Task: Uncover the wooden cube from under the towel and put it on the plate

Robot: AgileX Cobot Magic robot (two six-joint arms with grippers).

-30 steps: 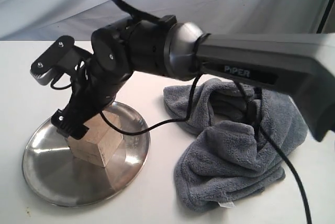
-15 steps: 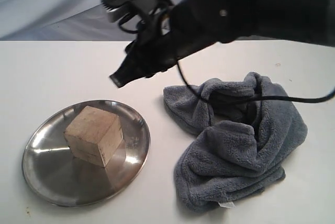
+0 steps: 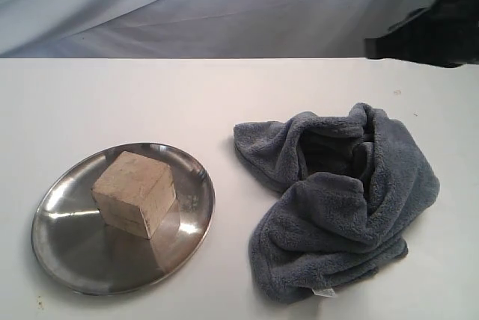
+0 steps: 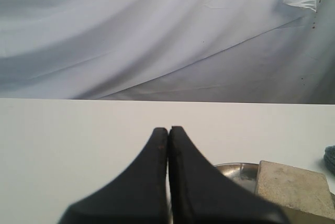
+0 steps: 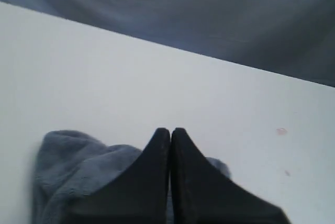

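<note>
Cube [image 3: 135,202] sits on the plate [image 3: 75,260], towel [image 3: 344,208] heaped near it (white tag at its edge); left gripper [image 4: 168,131] and right gripper [image 5: 170,131] both pressed together, holding nothing.

1. The left gripper [image 4: 168,130] has its two dark fingers pressed flat together, with the tips touching
2. The right gripper [image 5: 170,131] is closed the same way, finger against finger
3. In the exterior view only a dark stretch of arm [image 3: 438,32] shows, at the upper right edge
</note>
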